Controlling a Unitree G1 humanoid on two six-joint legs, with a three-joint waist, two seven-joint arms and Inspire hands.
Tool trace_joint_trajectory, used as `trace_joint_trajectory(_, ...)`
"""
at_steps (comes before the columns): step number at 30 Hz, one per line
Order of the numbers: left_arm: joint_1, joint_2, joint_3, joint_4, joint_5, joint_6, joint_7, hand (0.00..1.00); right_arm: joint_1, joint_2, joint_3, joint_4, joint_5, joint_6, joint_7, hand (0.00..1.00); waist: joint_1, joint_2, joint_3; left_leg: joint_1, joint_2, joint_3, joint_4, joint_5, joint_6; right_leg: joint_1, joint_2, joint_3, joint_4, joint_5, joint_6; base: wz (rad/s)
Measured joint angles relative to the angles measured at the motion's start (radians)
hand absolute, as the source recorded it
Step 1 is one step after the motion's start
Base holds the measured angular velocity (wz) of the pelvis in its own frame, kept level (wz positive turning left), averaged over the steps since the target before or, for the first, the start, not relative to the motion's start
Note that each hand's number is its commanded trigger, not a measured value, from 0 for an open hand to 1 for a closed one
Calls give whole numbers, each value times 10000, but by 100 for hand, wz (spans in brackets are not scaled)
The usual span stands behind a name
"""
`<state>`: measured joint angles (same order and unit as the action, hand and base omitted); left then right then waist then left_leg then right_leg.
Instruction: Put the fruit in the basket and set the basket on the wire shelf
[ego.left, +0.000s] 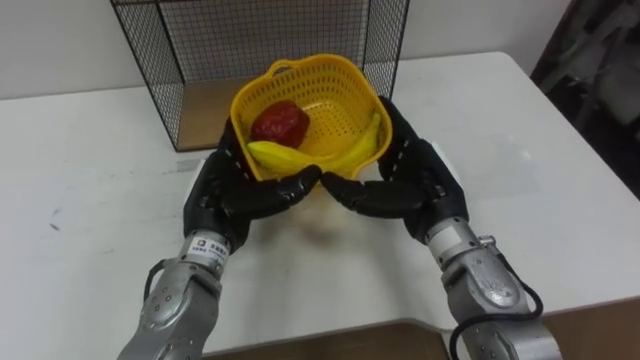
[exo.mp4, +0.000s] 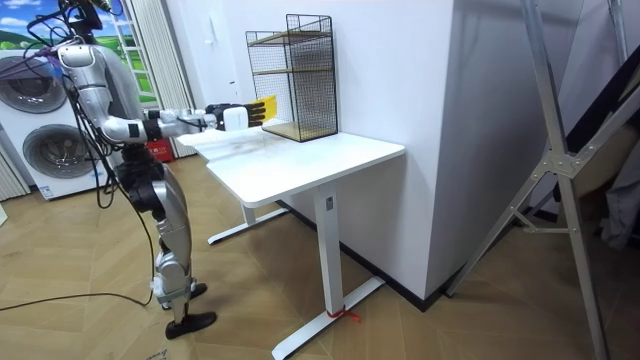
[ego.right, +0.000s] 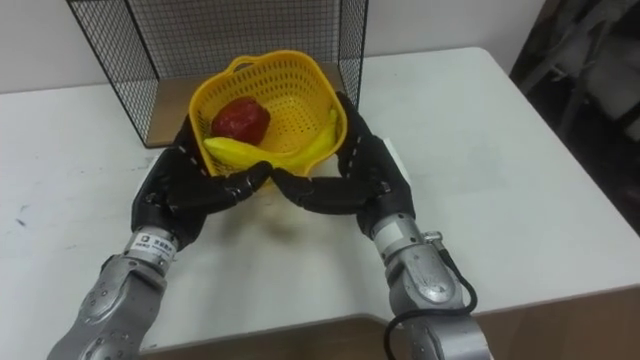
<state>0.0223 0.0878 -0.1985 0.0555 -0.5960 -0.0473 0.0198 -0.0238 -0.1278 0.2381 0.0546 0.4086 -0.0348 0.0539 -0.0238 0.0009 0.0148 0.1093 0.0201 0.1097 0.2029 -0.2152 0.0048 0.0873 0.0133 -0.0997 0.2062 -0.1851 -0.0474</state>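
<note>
Holding step: fruit is loaded, and the basket (ego.left: 328, 104) sits cradled between both hands in front of the wire shelf (ego.left: 270, 30). The left hand (ego.left: 232, 188) and right hand (ego.left: 408, 172) each wrap a side of it, fingers curled under the front wall with tips nearly meeting. Inside are a red fruit (ego.left: 280, 122) and yellow bananas (ego.left: 272, 153) along the near wall. I judge the filling done and the placement not yet done. Next move needs both arms to extend together, keep the basket level, clear the shelf's side mesh and land it on the wooden bottom board (ego.left: 200, 105), then let go with both hands evenly. The risk is tipping if one hand leads. The basket's base is hidden by the hands, so I can't confirm how it's supported underneath. From the head camera it's hard to say whether it's clear of the tabletop (ego.left: 560, 170). The room view suggests it's held above it. The shelf's top is cut off in the eye views, though the room view shows three tiers. Banana count is unclear; one or two.
</note>
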Motion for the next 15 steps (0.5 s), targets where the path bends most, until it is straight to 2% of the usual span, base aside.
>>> trace_joint_trajectory(5,0,19,32,-196,20,-1,61,0,0,-1,-52,0,200,0,79,0,27,-15,3,-34,13,5,52,-1,-1,-60,13,31,68,-3,-12,-1)
trace_joint_trajectory(9,0,45,184,-291,63,0,61,0,28,32,-30,-15,212,2,249,0,58,-201,23,-249,52,70,525,-37,-49,-285,44,123,481,-153,-70,-9)
trace_joint_trajectory(11,3,68,260,-271,237,-4,58,0,37,34,-79,-8,196,1,310,0,201,-335,79,-480,118,107,1420,-321,-75,-549,34,183,1192,-503,-138,-22)
trace_joint_trajectory(13,8,77,382,-263,228,-16,57,0,61,49,-69,100,181,-6,390,0,344,-462,103,-1072,386,153,3274,-834,-202,-769,70,232,2140,-1111,-296,-17)
trace_joint_trajectory(14,8,75,393,-259,230,-21,57,0,63,41,-66,124,171,-6,394,0,352,-482,107,-1274,431,155,3848,-883,-209,-785,109,266,2310,-1234,-332,-9)
trace_joint_trajectory(15,8,80,406,-260,327,-26,57,0,72,43,-63,128,163,-7,425,0,417,-482,113,-1631,626,154,4739,-883,-209,-819,257,395,2556,-1366,-421,-12)
